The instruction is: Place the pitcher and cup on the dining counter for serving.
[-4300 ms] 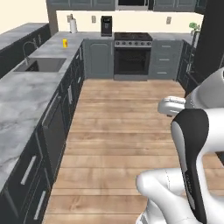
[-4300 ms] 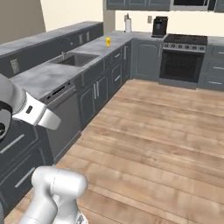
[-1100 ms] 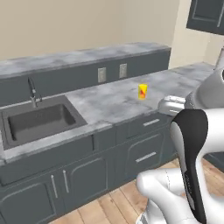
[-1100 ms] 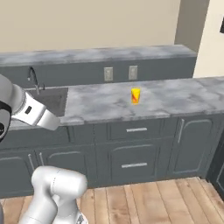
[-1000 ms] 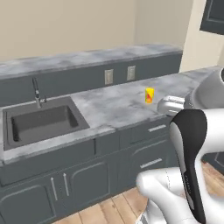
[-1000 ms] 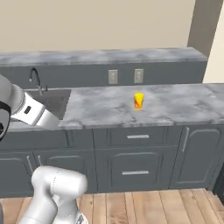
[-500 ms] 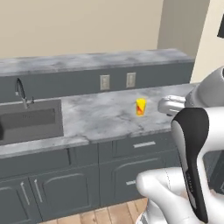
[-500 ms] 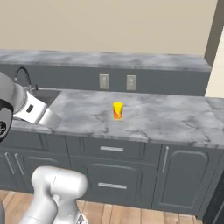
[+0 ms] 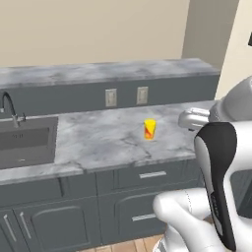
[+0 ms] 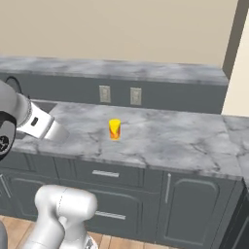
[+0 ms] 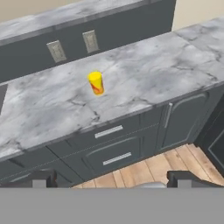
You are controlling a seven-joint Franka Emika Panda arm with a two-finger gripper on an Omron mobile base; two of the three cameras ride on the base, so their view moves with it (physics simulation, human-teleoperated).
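The small yellow cup (image 9: 149, 129) with its red-orange mark stands upright on the lower marble worktop (image 9: 98, 142), near the middle (image 10: 115, 129). In the hand view the cup (image 11: 96, 83) is well ahead of my gripper (image 11: 111, 178), which is open with nothing between its dark fingertips (image 11: 43, 176). Behind the worktop rises the dining counter (image 9: 98, 74), a marble-topped bar with a dark grey front panel (image 10: 146, 70). The pitcher is out of view.
A sink (image 9: 24, 140) with a faucet (image 9: 7, 106) is set into the worktop at the left. Two wall outlets (image 9: 126, 96) sit on the bar's front panel. Drawers and cabinet doors (image 11: 109, 144) run below the worktop, above a wood floor.
The whole picture has shifted because the base has driven and turned to face the worktop. The cup now appears larger and nearer the centre, and the sink has slid to the left edge.
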